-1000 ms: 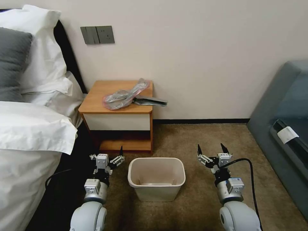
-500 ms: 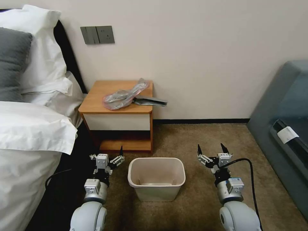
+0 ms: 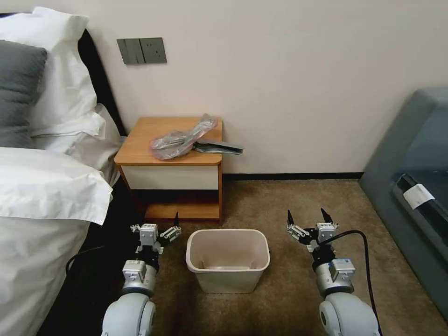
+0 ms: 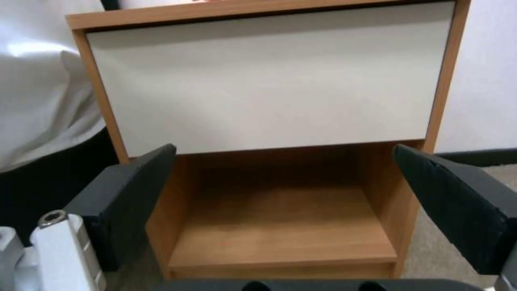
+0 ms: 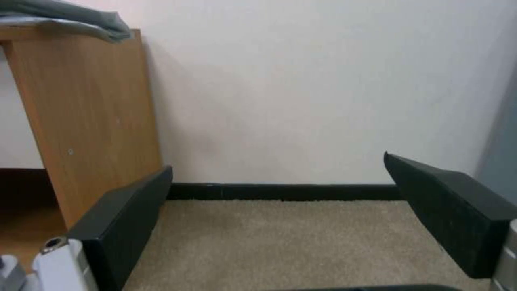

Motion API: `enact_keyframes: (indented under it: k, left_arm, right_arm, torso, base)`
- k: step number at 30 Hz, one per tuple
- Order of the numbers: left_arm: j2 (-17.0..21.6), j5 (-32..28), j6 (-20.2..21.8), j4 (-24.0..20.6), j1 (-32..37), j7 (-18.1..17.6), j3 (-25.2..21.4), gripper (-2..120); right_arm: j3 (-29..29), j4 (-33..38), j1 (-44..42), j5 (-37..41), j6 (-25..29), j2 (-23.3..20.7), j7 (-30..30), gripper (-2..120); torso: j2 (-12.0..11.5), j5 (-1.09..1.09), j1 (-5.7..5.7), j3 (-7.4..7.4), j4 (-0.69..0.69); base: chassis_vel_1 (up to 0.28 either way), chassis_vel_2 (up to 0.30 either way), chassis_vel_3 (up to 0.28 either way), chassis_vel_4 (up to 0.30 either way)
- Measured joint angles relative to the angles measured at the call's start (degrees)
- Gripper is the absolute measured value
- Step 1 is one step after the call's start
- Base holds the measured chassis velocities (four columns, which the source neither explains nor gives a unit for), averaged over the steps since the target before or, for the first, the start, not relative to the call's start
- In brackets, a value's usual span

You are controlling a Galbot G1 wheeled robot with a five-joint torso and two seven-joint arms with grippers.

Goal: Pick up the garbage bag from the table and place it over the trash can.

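The garbage bag (image 3: 184,136), crinkled grey film with a pinkish-red edge, lies on top of the table (image 3: 140,148), and a darker grey part sticks out past the table's right edge. In the right wrist view a grey fold of the garbage bag (image 5: 75,19) hangs over the table's side panel (image 5: 91,121). The cream trash can (image 3: 227,280) stands on the carpet in front of the table, with nothing in it. My left gripper (image 3: 157,224) hovers open, low at the can's left. In the left wrist view, the left gripper (image 4: 284,151) faces the table's white drawer front (image 4: 269,81). My right gripper (image 3: 306,215) (image 5: 277,165) is open at the can's right.
A bed with white linen (image 3: 42,186) and pillows borders the left side, close to my left arm. A grey sofa (image 3: 415,186) fills the right edge. A black cable (image 3: 366,261) loops beside my right arm. Beige carpet (image 3: 280,200) lies open between table and sofa.
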State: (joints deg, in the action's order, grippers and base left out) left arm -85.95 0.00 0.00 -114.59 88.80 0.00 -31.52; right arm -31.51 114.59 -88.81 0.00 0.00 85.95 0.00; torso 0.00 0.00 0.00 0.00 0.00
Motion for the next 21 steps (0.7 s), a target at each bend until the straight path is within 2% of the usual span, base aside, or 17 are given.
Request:
enact_keyframes:
  k: [9,12,15,16,18,19,20,21]
  left_arm:
    - [0.0,0.0,0.0,-0.4,0.1,0.0,-0.1,100]
    - [-0.2,-0.7,0.7,-3.0,1.4,-0.2,-1.2,100]
    - [-0.5,-2.0,2.3,-8.1,3.9,-0.6,-3.2,100]
    - [-0.5,-2.0,2.3,-8.1,3.9,-0.6,-3.2,100]
    - [-0.8,-3.1,3.5,-12.0,5.7,-0.9,-4.7,100]
    - [-0.8,-3.1,3.5,-12.2,5.8,-0.9,-4.8,100]
    - [-1.0,-3.8,4.3,-15.0,7.2,-1.1,-5.9,100]
    - [-1.0,-3.8,4.3,-15.0,7.2,-1.1,-5.9,100]
  right_arm:
    - [0.1,0.7,-0.2,-0.1,-0.3,0.0,0.0,100]
    - [0.4,2.2,-0.8,-0.4,-1.0,0.2,0.3,100]
    - [1.9,7.7,-2.8,-1.5,-3.8,1.0,1.2,100]
    - [1.9,7.7,-2.8,-1.5,-3.8,1.0,1.2,100]
    - [3.0,12.0,-4.3,-2.4,-5.9,1.7,1.9,100]
    - [3.1,12.4,-4.5,-2.5,-6.1,1.7,1.9,100]
    - [4.0,15.5,-5.6,-3.2,-7.6,2.2,2.4,100]
    - [4.0,15.5,-5.6,-3.2,-7.6,2.2,2.4,100]
  torso:
    - [0.0,-0.01,0.00,0.00,0.00]
    - [0.0,0.00,0.00,0.00,-0.01]
    - [0.0,0.00,0.00,0.00,0.00]
    - [0.0,0.00,0.00,0.00,0.00]
    - [0.0,-0.01,0.00,0.00,0.00]
    - [0.0,-0.01,0.00,0.00,0.00]
    - [0.0,0.00,0.00,0.00,0.00]
    - [0.0,0.00,0.00,0.00,0.00]
  base:
    - [0.000,0.000,0.000,0.000]
    - [0.000,0.000,0.000,0.000]
    - [0.000,0.000,0.000,0.000]
    - [0.000,0.000,0.000,0.000]
    - [0.000,0.000,0.000,0.000]
    - [0.000,0.000,0.000,0.000]
    - [0.000,0.000,0.000,0.000]
    - [0.000,0.000,0.000,0.000]
